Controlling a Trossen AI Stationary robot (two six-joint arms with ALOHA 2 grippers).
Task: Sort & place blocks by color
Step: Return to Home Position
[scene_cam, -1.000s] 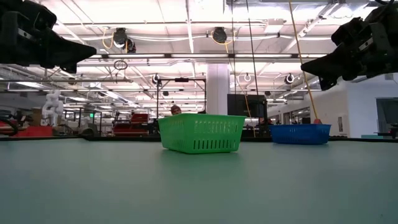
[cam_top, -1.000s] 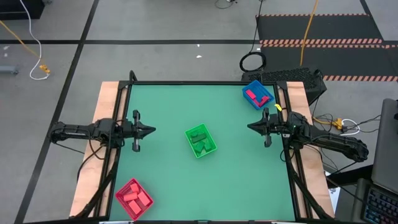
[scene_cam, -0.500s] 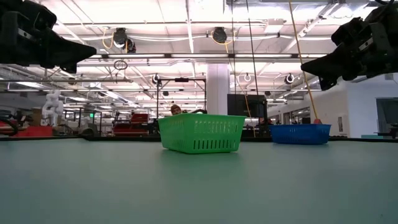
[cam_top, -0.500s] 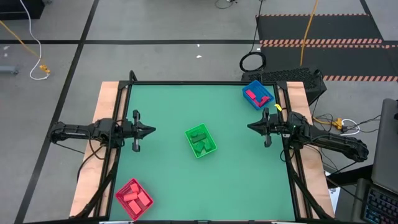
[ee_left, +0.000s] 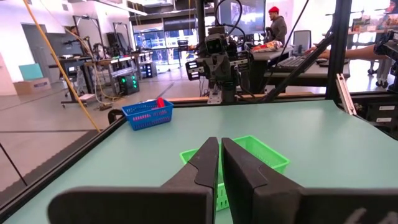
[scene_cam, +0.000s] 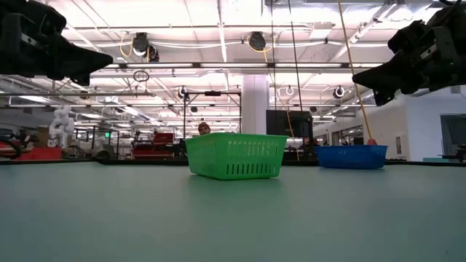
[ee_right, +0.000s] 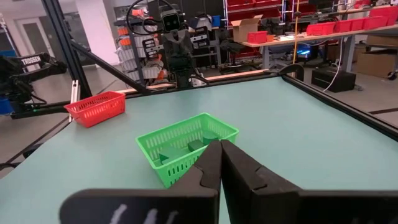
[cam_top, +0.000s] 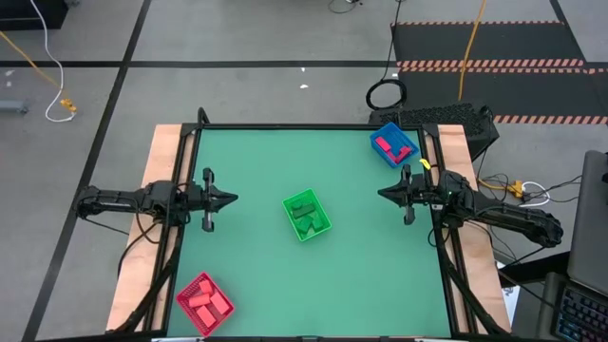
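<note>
Dark green blocks (cam_top: 306, 218) lie in the green bin (cam_top: 307, 215) at the table's middle. Red blocks (cam_top: 206, 303) lie in the red bin (cam_top: 204, 302) at the near left corner. More red blocks (cam_top: 388, 146) lie in the blue bin (cam_top: 394, 143) at the far right corner. My left gripper (cam_top: 234, 199) hovers shut above the table's left side, pointing level toward the green bin. My right gripper (cam_top: 382, 194) hovers shut above the right side, pointing level toward the left. Both hold nothing.
The green tabletop (cam_top: 256, 266) has a raised dark rim (cam_top: 304, 126) all round. In the left wrist view a person (ee_left: 277, 28) sits at a desk beyond the table. Open green surface lies between the three bins.
</note>
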